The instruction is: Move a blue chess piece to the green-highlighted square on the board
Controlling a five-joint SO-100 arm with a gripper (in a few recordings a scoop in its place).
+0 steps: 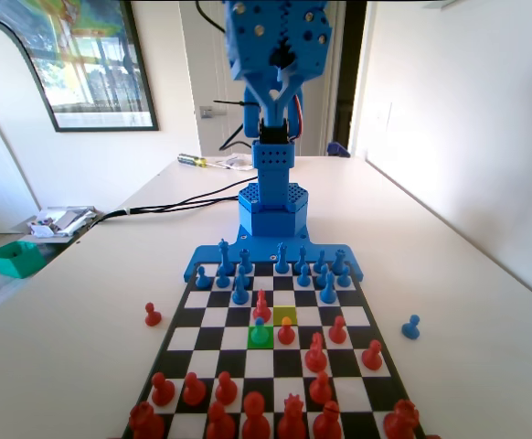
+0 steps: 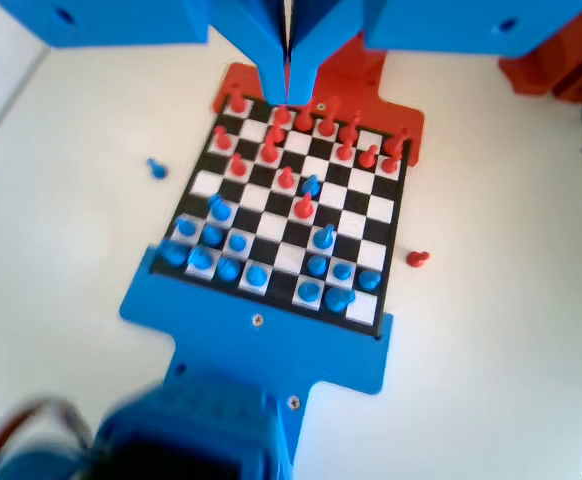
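While jaws press together overhead, the board [image 1: 204, 315] lies on a white table [image 1: 449, 265].

We scan both views and find no lettering we can read. The board [image 1: 213, 315] carries no printed letters or numbers along its rim, and its squares are bare of marks in the fixed view and the wrist view alike. The framed picture on the wall [image 1: 83, 59] shows colours only, no words we can make out. The papers at the table's left edge [image 1: 60, 219] are too small and blurred for us to read anything on them.
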